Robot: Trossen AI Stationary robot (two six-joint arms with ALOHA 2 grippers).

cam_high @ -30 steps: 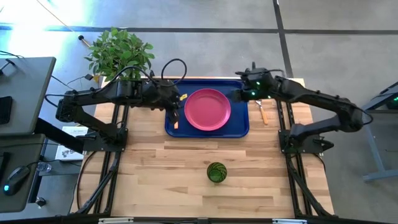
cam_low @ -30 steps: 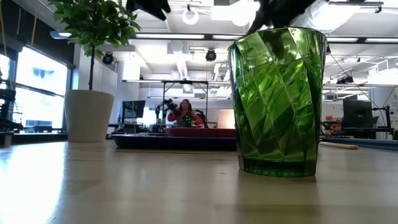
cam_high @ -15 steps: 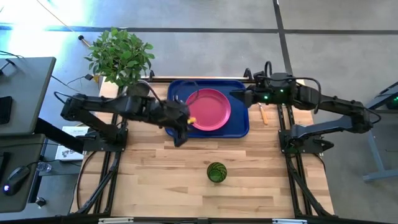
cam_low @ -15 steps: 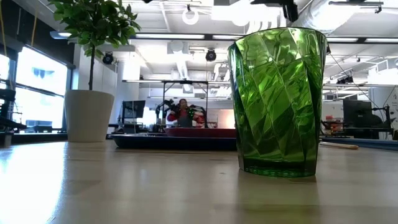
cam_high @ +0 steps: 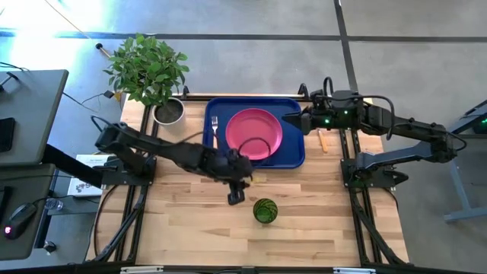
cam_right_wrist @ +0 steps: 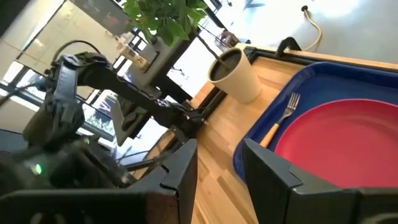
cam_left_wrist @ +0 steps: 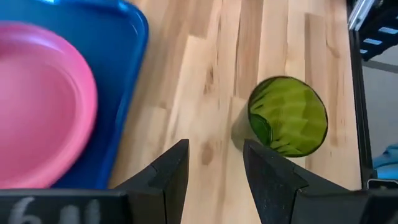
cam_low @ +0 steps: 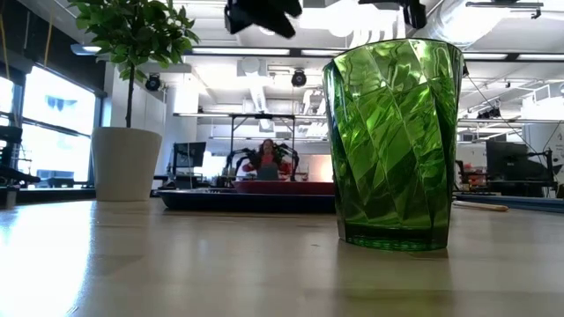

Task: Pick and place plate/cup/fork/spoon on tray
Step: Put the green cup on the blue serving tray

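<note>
The pink plate (cam_high: pixel 255 134) lies in the dark blue tray (cam_high: pixel 293 152) at the table's far middle. The fork (cam_high: pixel 215 129) lies flat on the tray floor left of the plate, tines toward the far edge; it also shows in the right wrist view (cam_right_wrist: pixel 283 115). The spoon (cam_high: pixel 323 140) lies on the table right of the tray. The green cup (cam_high: pixel 265 211) stands upright on the table near the front middle. My left gripper (cam_high: pixel 236 194) hangs open and empty above the table between tray and cup (cam_left_wrist: pixel 288 123). My right gripper (cam_high: pixel 293 119) is open and empty over the tray's far right corner.
A potted plant (cam_high: pixel 169 112) stands at the table's far left corner, beside the tray. Bare wood lies left and right of the cup. In the low view the cup (cam_low: pixel 394 141) fills the foreground, and a person (cam_low: pixel 264 158) shows in the room behind the tray.
My left gripper has swung from over the tray's left part toward the table's near edge and right, ending close to the cup. The fork now shows lying uncovered on the tray left of the plate. The plate, cup and spoon have stayed put.
</note>
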